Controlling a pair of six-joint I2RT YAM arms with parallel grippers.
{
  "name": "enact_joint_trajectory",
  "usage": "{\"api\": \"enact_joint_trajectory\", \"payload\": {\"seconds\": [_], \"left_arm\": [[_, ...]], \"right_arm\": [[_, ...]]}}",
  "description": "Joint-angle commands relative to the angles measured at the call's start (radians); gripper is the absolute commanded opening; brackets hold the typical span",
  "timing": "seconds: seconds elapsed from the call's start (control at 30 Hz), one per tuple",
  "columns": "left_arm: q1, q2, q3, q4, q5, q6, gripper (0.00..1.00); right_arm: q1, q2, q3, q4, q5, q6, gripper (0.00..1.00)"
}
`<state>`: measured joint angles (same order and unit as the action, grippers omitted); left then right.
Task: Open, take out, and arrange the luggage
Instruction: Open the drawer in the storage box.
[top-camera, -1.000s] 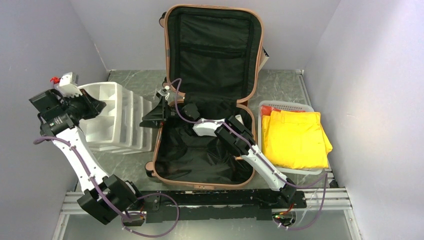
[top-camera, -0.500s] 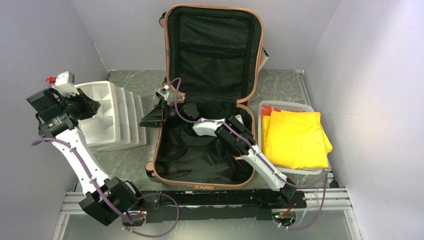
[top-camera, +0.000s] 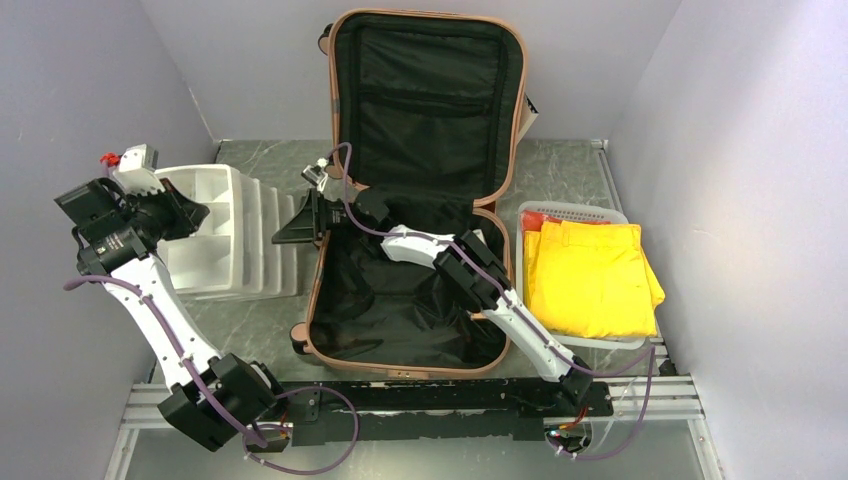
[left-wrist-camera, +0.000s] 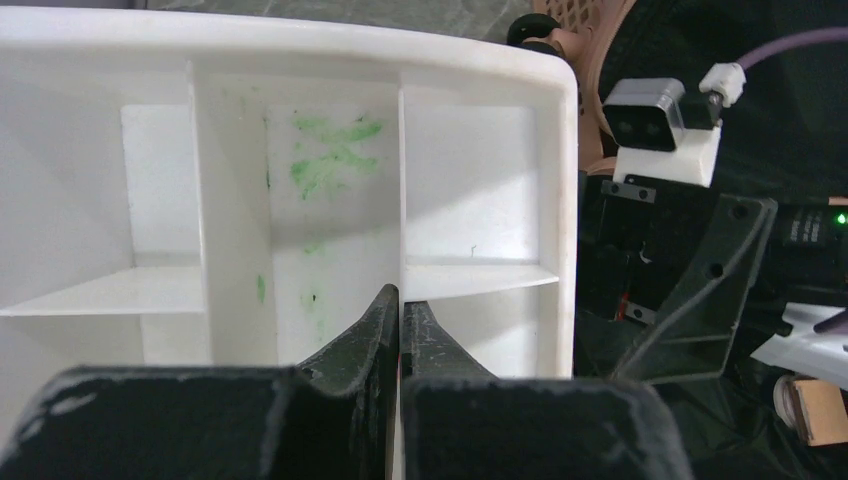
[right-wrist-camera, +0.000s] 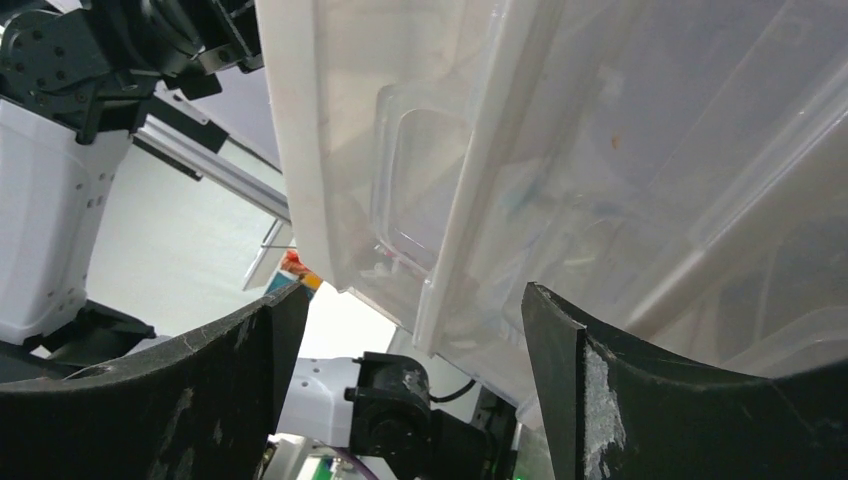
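The luggage (top-camera: 370, 310) lies open mid-table, a salmon-pink suitcase with black lining, its lid (top-camera: 430, 100) propped against the back wall. Left of it stands a tilted stack of white compartment trays (top-camera: 235, 235). My left gripper (top-camera: 190, 213) is shut on a thin divider of the top tray (left-wrist-camera: 330, 170), its fingers (left-wrist-camera: 402, 300) pinching that wall. My right arm reaches across the suitcase's left rim. Its gripper (top-camera: 295, 225) is open, with the lower rims of the trays (right-wrist-camera: 600, 150) just above and between its fingers (right-wrist-camera: 400, 330).
A white basket (top-camera: 570, 210) holding a folded yellow garment (top-camera: 590, 275) sits right of the suitcase. Grey walls close in on both sides and the back. A suitcase wheel (left-wrist-camera: 530, 30) and rim show beside the trays. The arms' mounting rail (top-camera: 420, 395) runs along the front.
The left arm drew the tray stack left, then shifted it slightly back right. The right gripper moved left and back toward the stack, its jaws narrowing a little.
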<state>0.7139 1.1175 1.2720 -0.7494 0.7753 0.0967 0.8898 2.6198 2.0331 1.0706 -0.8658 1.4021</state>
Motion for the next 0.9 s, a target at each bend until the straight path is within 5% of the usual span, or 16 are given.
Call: {"api": "enact_joint_trajectory", "payload": {"seconds": [0.0,0.37,0.87], "left_arm": [[0.0,-0.037,0.022,0.068,0.174,0.03,0.05],[-0.011,-0.057,-0.031,0.065,0.237,0.06,0.05],[-0.056,-0.148,-0.134,0.183,-0.145,0.089,0.05]], "right_arm": [[-0.014,0.021,0.058,-0.037,-0.007,-0.063,0.83],[-0.001,0.049,0.048,0.044,0.018,0.05,0.85],[0.041,0.017,-0.076,0.429,0.146,0.381,0.85]]}}
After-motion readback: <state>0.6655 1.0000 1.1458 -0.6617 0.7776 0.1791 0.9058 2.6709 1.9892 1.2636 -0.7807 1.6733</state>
